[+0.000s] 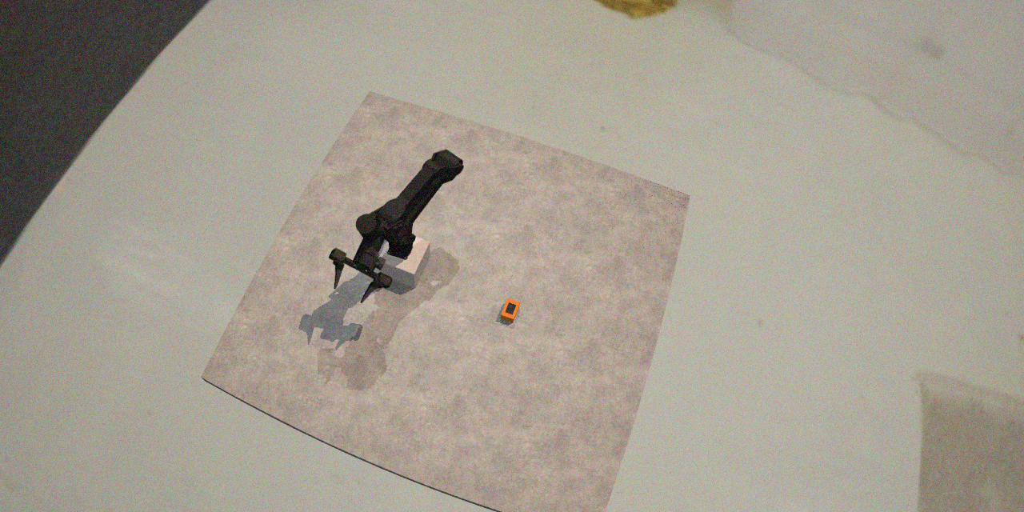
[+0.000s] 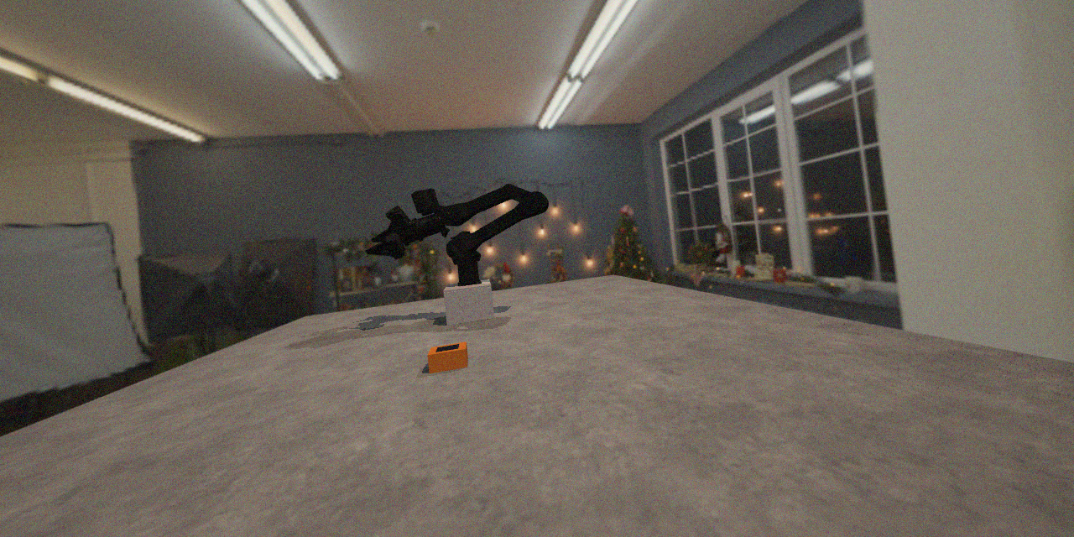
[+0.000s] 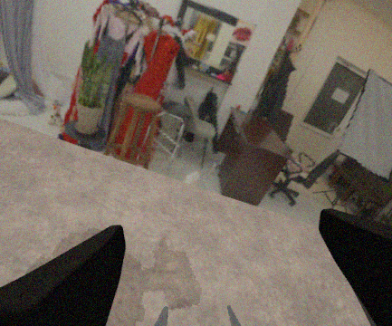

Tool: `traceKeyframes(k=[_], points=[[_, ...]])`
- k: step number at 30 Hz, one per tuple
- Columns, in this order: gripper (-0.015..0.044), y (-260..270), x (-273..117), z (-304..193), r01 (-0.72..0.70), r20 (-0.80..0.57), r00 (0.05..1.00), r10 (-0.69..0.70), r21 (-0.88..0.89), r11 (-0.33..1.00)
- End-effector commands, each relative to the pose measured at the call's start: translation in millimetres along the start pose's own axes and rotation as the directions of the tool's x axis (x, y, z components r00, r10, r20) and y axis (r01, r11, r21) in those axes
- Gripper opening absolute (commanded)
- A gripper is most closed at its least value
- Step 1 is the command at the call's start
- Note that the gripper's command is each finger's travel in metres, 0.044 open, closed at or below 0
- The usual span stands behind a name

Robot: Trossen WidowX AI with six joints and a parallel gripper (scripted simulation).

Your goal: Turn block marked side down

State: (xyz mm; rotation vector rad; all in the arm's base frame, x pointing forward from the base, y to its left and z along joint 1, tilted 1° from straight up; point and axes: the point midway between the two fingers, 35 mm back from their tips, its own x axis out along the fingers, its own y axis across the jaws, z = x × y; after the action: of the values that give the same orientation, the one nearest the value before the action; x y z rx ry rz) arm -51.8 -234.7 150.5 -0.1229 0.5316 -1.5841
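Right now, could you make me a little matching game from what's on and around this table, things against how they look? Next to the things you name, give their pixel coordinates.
1. block [image 1: 510, 310] [image 2: 448, 358]
2. gripper [image 1: 354, 294] [image 2: 368, 250] [image 3: 224, 228]
3. arm's base block [image 1: 413, 256] [image 2: 469, 304]
4. block's marked face [image 1: 511, 308] [image 2: 448, 347]

A. fingers apart
B. pointing up
C. orange
D. pale, under the arm

1-C, 2-A, 3-D, 4-B

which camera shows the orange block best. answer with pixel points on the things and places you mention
The exterior view: the orange block [image 1: 506, 318] [image 2: 448, 362] looks larger there, with its side faces and dark top mark visible. The top view shows the mark clearly but smaller; the wrist view doesn't show the block.
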Motion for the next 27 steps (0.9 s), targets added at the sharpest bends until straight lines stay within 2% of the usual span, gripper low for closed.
traceKeyframes(k=[1,8,15,21,27], points=[[0.0426,1,1,1,-0.009,-0.002,1.000,0.009,0.002,1.000],[0.0440,60,18,38,-0.326,-0.099,0.939,0.328,0.038,0.945],[0.0440,142,20,72,-0.611,-0.250,0.761,0.599,0.035,0.791],[0.0440,224,-2,89,-0.790,-0.410,0.559,0.721,-0.001,0.613],[0.0440,306,-51,89,-0.917,-0.575,0.359,0.735,-0.068,0.394]])
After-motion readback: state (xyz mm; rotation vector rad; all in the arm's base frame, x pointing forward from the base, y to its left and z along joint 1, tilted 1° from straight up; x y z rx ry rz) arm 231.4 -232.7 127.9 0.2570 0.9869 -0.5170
